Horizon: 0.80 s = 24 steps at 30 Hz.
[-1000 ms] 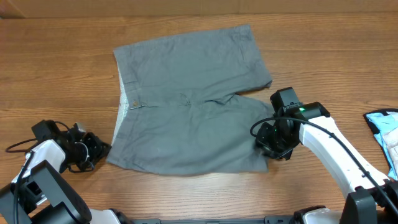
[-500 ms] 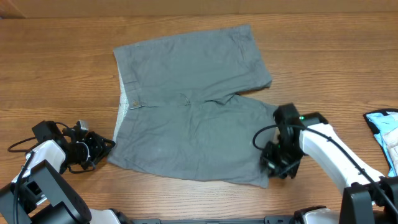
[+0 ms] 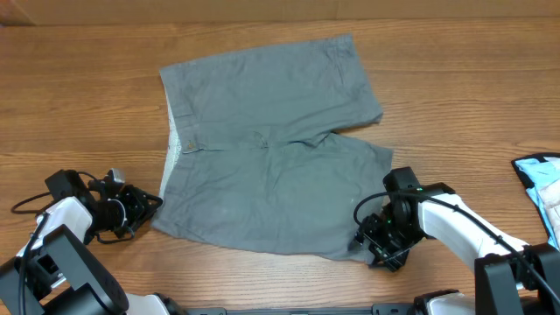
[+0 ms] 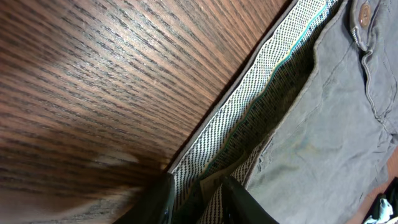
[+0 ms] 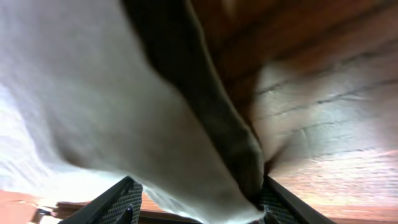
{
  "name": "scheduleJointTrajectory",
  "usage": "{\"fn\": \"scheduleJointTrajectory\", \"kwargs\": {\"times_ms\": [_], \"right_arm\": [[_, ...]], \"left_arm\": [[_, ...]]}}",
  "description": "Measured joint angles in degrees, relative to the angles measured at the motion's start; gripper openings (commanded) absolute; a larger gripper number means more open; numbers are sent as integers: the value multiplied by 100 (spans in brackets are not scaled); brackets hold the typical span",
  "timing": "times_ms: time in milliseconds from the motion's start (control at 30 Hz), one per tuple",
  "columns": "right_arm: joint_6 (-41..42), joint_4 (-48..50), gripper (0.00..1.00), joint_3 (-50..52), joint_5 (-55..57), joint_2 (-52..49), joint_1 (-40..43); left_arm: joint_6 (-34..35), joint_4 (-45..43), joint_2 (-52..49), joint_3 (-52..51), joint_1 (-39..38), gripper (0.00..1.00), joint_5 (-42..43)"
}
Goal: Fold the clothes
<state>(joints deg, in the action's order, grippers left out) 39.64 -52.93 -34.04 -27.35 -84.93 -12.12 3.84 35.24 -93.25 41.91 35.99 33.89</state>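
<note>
– Jaws first: left jaws sit at the near waistband corner (image 3: 162, 220) of the shorts (image 3: 262, 131); wrist view has the checked lining (image 4: 261, 93) running down between the two fingers (image 4: 239, 196); narrow gap, cannot tell if they pinch it or just straddle it
– and right jaws?
– standing wide; the grey hem (image 5: 211, 137) hangs into the gap, neither finger (image 5: 121, 200) pressed on it; so parted, not gripping; overhead puts them at the near hem corner (image 3: 350, 249) of the near leg (image 3: 289, 206)
– layout of the shorts?
– flat on the surface (image 3: 79, 96), about mid-way across; waistband (image 3: 171, 131) to the left, both legs pointing right; long axis runs left to right; far leg (image 3: 306, 79) well apart from either arm
– so the relation that matters?
– near long edge spans from one pair of jaws to the other; left arm (image 3: 66, 214) is nearer the waistband end, right arm (image 3: 455, 219) nearer the hem end; the cloth lies away from both, toward the far side; my guess: lift that edge together and carry it over the far half
– risk?
– uneven hold; if only one corner comes up the edge skews and the fold goes diagonal; right needs to close on the hem before any lift; pale blue item (image 3: 535, 179) at the right edge is well apart from the shorts, ignore
</note>
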Motion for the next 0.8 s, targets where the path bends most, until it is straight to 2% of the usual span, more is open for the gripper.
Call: {"fn": "scheduleJointTrajectory", "kwargs": {"times_ms": [100, 167, 333, 567, 800], "right_arm": [[87, 48, 33, 2, -31, 0, 2], [122, 31, 18, 4, -37, 0, 4], [195, -44, 4, 9, -83, 0, 4], [-24, -358, 4, -164, -24, 0, 109], [-743, -603, 4, -1241, 81, 0, 168]], "left_arm": [[0, 0, 0, 0, 0, 30, 0], [0, 2, 0, 0, 0, 30, 0], [0, 2, -2, 0, 0, 31, 0], [-9, 13, -4, 0, 0, 30, 44], [-352, 168, -4, -2, 0, 30, 494]]}}
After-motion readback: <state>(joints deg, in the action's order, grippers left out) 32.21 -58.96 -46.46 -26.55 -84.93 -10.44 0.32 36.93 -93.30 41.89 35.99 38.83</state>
